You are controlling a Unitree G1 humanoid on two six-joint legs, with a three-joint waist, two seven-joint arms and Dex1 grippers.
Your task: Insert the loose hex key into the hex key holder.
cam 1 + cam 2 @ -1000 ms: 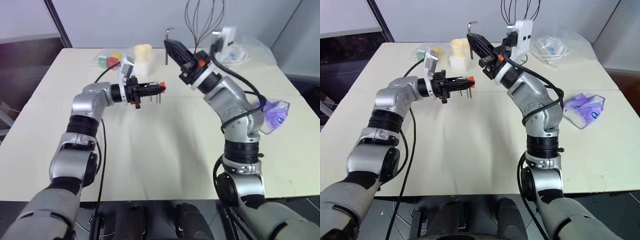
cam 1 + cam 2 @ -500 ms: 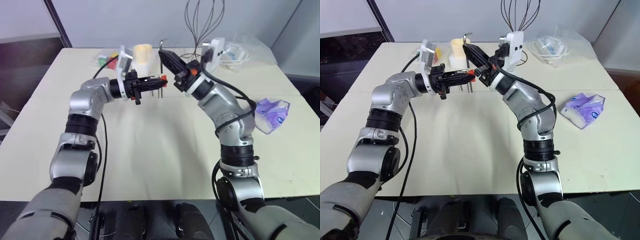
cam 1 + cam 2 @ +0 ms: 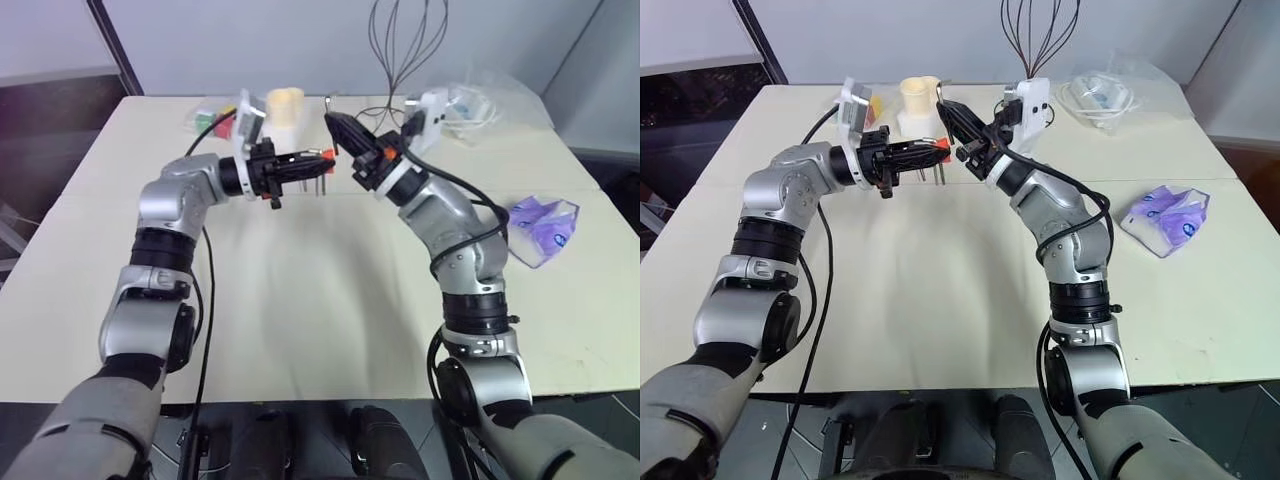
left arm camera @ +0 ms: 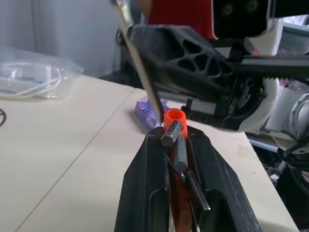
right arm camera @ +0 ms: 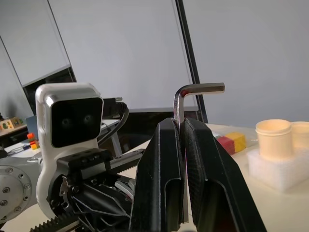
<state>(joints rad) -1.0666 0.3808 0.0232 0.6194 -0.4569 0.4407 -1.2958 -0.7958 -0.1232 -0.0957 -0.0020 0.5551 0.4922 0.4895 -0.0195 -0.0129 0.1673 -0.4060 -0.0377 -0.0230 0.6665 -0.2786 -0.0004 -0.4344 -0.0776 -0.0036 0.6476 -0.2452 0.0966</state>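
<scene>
Head view: left claw clamps holder; right claw clamps key.

Shiny silver metal hex key; glossy orange plastic holder.

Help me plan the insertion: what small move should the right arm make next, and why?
Probably ease the loose hex key down toward the hex key holder. Its tip hangs just beside the holder's orange end, not in it, gripped by the right gripper.
</scene>
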